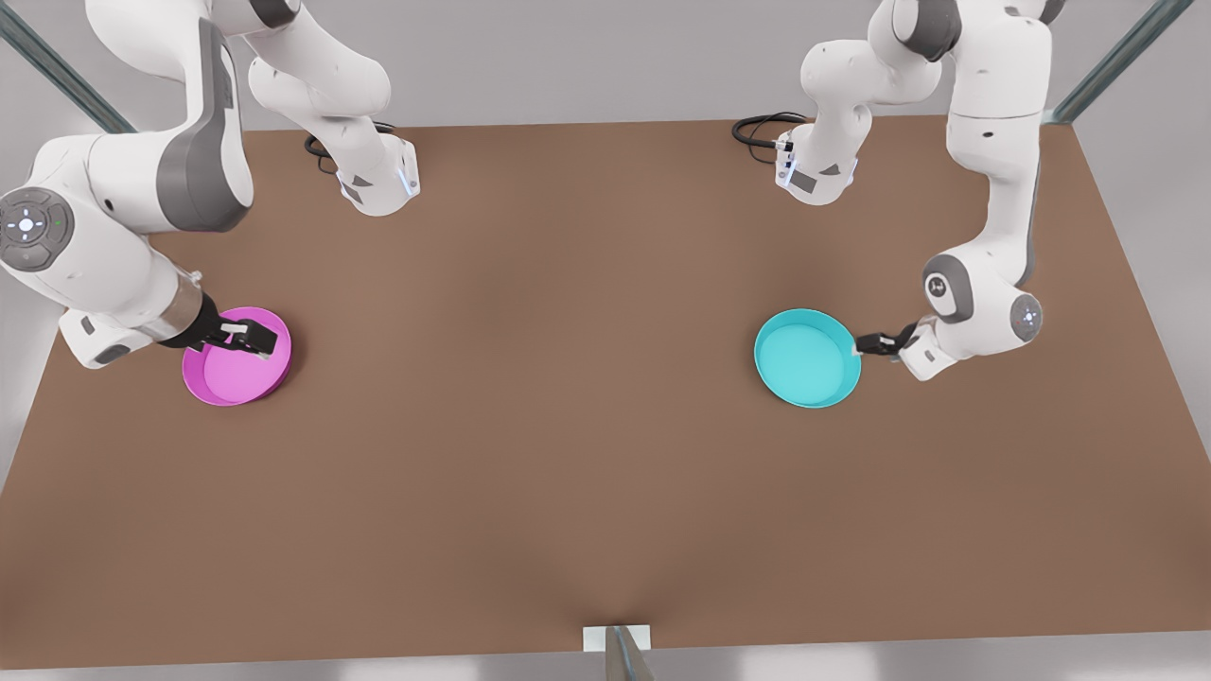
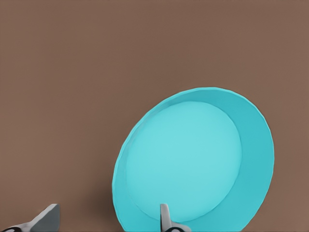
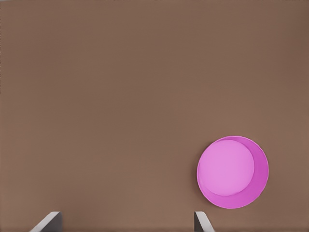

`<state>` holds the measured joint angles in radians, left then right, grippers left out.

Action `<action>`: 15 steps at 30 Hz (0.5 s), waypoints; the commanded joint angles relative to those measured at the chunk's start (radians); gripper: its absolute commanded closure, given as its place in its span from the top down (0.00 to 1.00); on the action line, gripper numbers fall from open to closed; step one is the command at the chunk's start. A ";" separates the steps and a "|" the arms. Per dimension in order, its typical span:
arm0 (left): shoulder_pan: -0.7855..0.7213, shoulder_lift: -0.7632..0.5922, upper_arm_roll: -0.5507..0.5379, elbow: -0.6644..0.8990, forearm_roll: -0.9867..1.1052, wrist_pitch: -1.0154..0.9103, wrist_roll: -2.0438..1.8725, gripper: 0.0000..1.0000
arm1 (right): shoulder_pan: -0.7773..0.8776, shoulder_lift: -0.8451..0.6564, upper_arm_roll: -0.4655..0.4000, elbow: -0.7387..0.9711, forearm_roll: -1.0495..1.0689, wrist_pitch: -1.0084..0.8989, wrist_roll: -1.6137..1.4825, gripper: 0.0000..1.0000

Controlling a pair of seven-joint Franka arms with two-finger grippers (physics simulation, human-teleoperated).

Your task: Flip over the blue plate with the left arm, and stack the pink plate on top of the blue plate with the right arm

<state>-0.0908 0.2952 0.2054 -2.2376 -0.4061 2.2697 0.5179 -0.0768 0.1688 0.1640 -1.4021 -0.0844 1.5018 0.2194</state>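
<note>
The blue plate [image 1: 807, 358] lies open side up on the brown table at the front view's right; it also appears as blue plate [image 2: 193, 162]. My left gripper [image 1: 865, 343] is low at that plate's outer rim, open, and the rim runs between its fingertips [image 2: 165, 217]. The pink plate [image 1: 232, 369] lies open side up at the front view's left, seen smaller as pink plate [image 3: 232, 172]. My right gripper [image 1: 254, 342] hovers above it, open, holding nothing, with its fingertips [image 3: 202, 221] wide apart.
Both arm bases [image 1: 378, 180] [image 1: 816, 170] stand at the table's back edge with black cables [image 1: 757, 128] beside them. A small white bracket [image 1: 617, 638] sits at the front edge. Bare brown tabletop [image 1: 568, 378] stretches between the two plates.
</note>
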 commanded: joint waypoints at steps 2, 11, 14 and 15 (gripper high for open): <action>0.000 0.021 -0.001 0.000 -0.085 0.014 0.028 1.00 | 0.002 0.000 0.000 0.000 0.000 0.000 0.000 1.00; 0.000 0.076 -0.003 -0.010 -0.194 0.021 0.231 1.00 | 0.000 0.000 0.000 0.000 -0.003 0.000 0.002 1.00; 0.000 0.101 -0.006 -0.008 -0.250 0.034 0.223 1.00 | 0.000 0.000 0.000 0.000 -0.002 0.000 0.002 1.00; 0.000 0.104 -0.004 -0.005 -0.252 0.036 0.211 1.00 | 0.000 -0.002 0.000 0.000 -0.002 0.000 0.002 1.00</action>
<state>-0.0905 0.3974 0.2009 -2.2427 -0.6280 2.3041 0.7071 -0.0767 0.1687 0.1641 -1.4021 -0.0859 1.5018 0.2209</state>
